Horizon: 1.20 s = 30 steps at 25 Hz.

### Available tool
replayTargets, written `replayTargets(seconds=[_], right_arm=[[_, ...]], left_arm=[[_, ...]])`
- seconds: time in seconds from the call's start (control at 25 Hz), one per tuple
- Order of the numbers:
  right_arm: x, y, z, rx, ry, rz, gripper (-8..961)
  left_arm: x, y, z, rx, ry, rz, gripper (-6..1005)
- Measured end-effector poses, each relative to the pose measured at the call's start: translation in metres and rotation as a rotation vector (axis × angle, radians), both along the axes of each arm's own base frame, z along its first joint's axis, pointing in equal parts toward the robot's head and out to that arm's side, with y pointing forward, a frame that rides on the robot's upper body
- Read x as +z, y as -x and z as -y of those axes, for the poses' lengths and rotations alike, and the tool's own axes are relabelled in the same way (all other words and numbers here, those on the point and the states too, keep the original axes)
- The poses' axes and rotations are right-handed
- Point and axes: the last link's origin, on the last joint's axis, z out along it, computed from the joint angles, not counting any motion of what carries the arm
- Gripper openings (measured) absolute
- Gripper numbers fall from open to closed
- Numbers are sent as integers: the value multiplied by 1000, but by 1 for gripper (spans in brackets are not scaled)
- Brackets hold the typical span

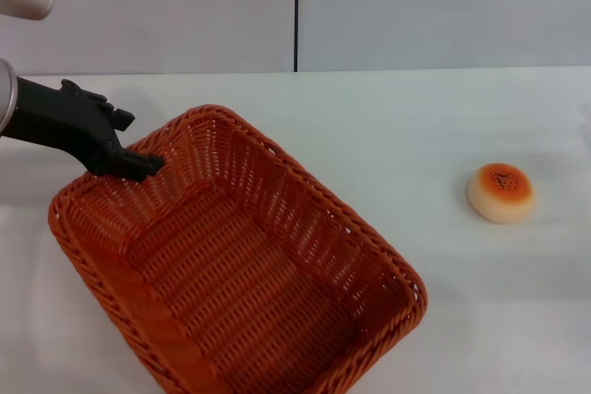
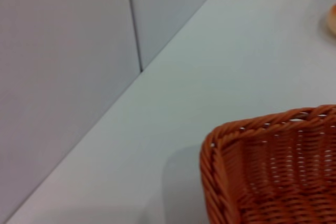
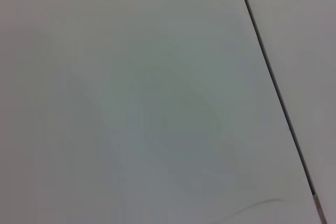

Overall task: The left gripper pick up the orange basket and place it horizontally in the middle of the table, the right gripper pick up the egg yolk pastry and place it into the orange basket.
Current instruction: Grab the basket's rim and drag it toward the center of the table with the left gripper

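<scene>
Plain white tabletop [image 1: 388,126] backed by pale grey wall panels with one dark vertical seam.

Left end effector [image 1: 138,165] coming in from the robot's left, black fingers [image 1: 111,122] on a silver-grey arm, tips right at the basket [image 1: 240,265] rim at its far-left corner. Not pinched onto that rim, the fingers wide open and the tips only at the rim, above the inside of the wall. Basket stretches away from the end effector toward the near right, sitting diagonal rather than square to the tabletop edge, far-left corner maybe a touch raised but hard to call. Nothing inside it, just bare weave.

Left wrist view: only the corner of the basket [image 2: 268,171] with its braided rim, tabletop [image 2: 210,66] beyond it, wall seam behind. Own fingers not showing there. Tiny sliver of the pastry [image 2: 333,19] at the picture's edge.

Pastry [image 1: 500,192] well off to the right of the left end effector, far past the basket's right side, sitting alone on the tabletop, browned top up with dark specks in the middle. Not touching anything.

Right end effector not visible anywhere. Right wrist view just shows grey wall panel and a dark seam.
</scene>
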Motion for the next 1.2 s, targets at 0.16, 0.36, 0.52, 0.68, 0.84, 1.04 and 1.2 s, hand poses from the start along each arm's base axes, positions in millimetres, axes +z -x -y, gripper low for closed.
replayTargets(seconds=[0.16, 0.36, 0.52, 0.68, 0.84, 1.04, 1.2], right_arm=[[0, -1, 0, -6, 2, 1, 578], [-1, -4, -1, -24, 9, 5, 578], [-1, -5, -1, -30, 11, 7, 579], [-1, -5, -1, -34, 13, 7, 579], [-1, -5, -3, -37, 16, 9, 579], [-3, -6, -7, -51, 26, 12, 578], [-3, -4, -10, -49, 28, 15, 578]], left_arm=[[-4, 3, -3, -3, -15, -16, 731], [-12, 15, -6, 24, -9, -59, 784], [-17, 18, -7, 21, -7, -83, 795], [-19, 20, -7, 28, -2, -112, 793], [-23, 22, -6, 36, 14, -149, 793], [-25, 22, -6, 56, 19, -188, 779], [-30, 19, -4, 62, 43, -224, 698]])
